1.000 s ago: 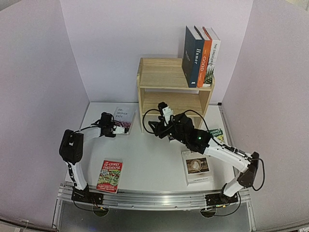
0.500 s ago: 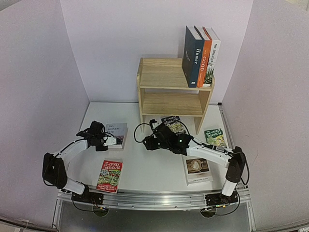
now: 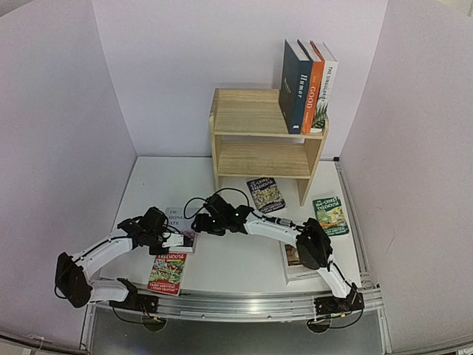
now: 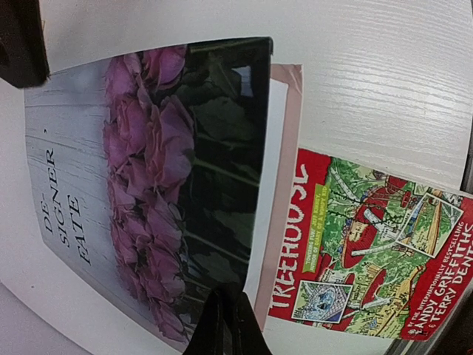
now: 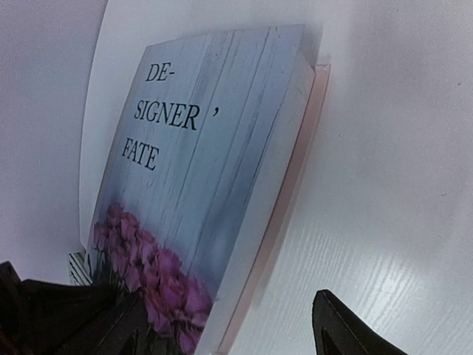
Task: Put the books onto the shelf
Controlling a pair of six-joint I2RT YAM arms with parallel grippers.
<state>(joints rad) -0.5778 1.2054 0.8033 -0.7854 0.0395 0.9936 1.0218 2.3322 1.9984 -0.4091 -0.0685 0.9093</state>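
The pinkish-white book (image 3: 179, 222) with roses and "De-signer Fate" on its cover (image 4: 111, 200) lies flat at the table's left. My left gripper (image 3: 176, 240) is shut, its closed tips (image 4: 225, 325) resting on the cover's dark edge. From the right, my right gripper (image 3: 201, 224) stands open, and the book's near corner (image 5: 222, 244) sits between its fingers (image 5: 347, 329). A red Treehouse book (image 3: 168, 271) lies partly under the pink one. The pine shelf (image 3: 251, 112) carries navy (image 3: 294, 85), orange (image 3: 312, 87) and white (image 3: 324, 83) books upright on top.
A dark Treehouse paperback (image 3: 266, 194) lies in front of the shelf and a green one (image 3: 329, 214) to its right. A coffee-cup book (image 3: 294, 259) shows partly under my right arm. The shelf's lower tier (image 3: 259, 157) holds nothing.
My right arm swung from the shelf down to the pink book and its jaws widened. The dark Treehouse paperback now lies before the shelf. My left arm slid the pink book nearer, onto the red one.
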